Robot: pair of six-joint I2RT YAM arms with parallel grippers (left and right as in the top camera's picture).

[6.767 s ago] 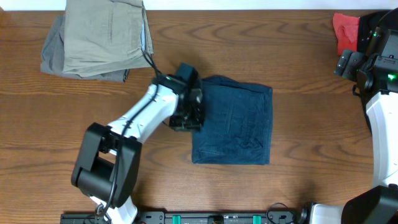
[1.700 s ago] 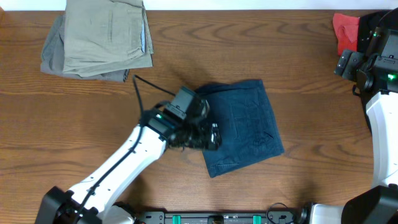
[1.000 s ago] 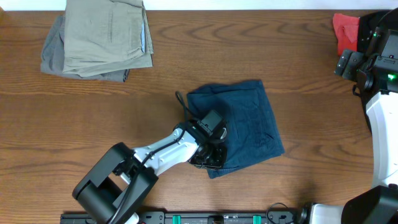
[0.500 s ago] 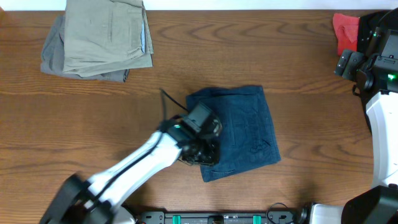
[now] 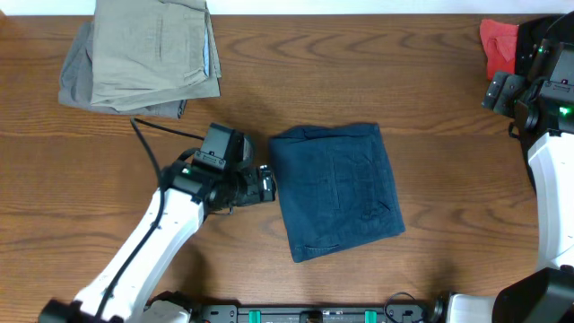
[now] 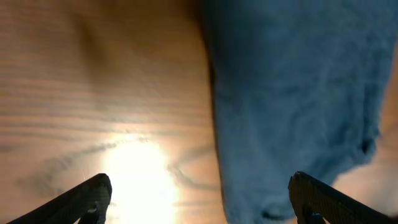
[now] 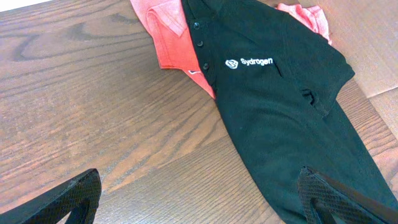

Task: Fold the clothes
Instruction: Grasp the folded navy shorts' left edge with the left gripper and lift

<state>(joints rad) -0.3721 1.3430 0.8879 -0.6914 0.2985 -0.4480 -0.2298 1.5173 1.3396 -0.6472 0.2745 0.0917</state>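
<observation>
The clothes at the centre are dark navy shorts (image 5: pixel 336 188), folded into a rectangle that lies flat and slightly skewed. My left gripper (image 5: pixel 267 182) hovers just off their left edge, open and holding nothing. In the left wrist view the navy shorts (image 6: pixel 292 93) fill the right half, and the left gripper (image 6: pixel 202 199) has bare wood under one fingertip and cloth under the other. My right gripper (image 5: pixel 499 88) stays at the far right, open. In its wrist view the right gripper (image 7: pixel 199 202) is above a black polo shirt (image 7: pixel 280 106) and a coral-red piece (image 7: pixel 174 37).
A stack of folded khaki and grey garments (image 5: pixel 143 54) lies at the back left. The coral-red piece (image 5: pixel 498 43) shows at the back right corner beside the right arm (image 5: pixel 547 152). The left arm (image 5: pixel 152 242) crosses the front left of the table.
My left gripper opened, let go of the navy shorts and drew back to the left off their edge. The shorts settled flat. The right arm has not moved.
</observation>
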